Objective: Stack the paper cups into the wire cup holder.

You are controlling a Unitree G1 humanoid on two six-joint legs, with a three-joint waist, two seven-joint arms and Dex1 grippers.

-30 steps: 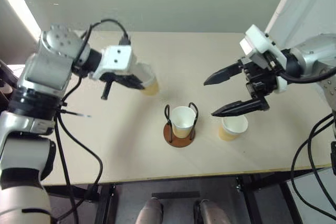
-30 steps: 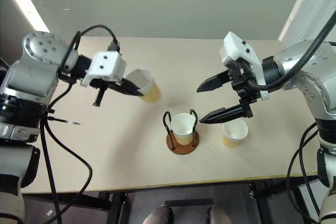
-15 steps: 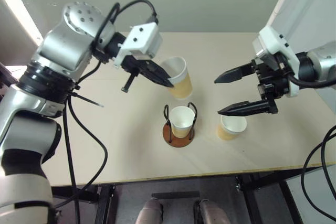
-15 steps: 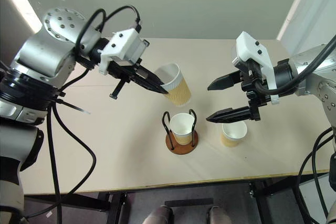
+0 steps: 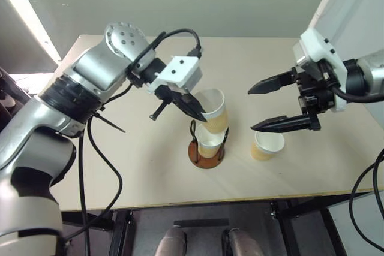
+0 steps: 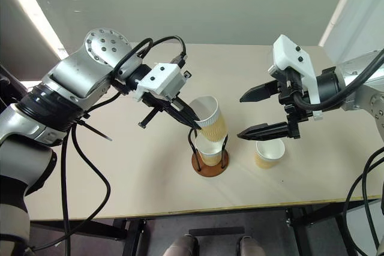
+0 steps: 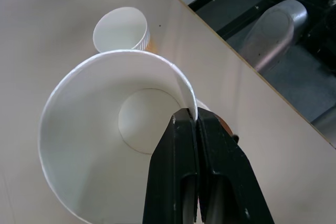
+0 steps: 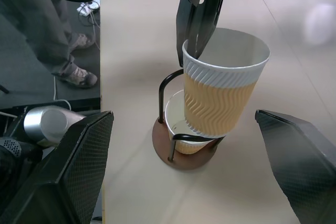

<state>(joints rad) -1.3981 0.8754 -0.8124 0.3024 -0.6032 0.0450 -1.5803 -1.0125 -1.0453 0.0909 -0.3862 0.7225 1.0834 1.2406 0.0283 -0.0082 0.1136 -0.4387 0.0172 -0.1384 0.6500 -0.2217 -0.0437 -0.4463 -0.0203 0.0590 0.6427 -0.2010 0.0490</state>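
Now a paper cup point(image 5: 214, 110) is pinched by its rim in the left gripper point(image 5: 201, 116), tilted just above the wire cup holder point(image 5: 206, 146). Below the right gripper point(image 5: 257, 108), whose fingers are spread wide and empty, another cup point(image 5: 266, 145) is seen

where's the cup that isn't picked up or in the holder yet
In the left eye view the loose cup stands upright on the table, right of the wire holder, just below the open right gripper.

Wire cup holder point(image 5: 206, 151) base and seated cup point(image 5: 207, 146) partly hidden; contact unclear.
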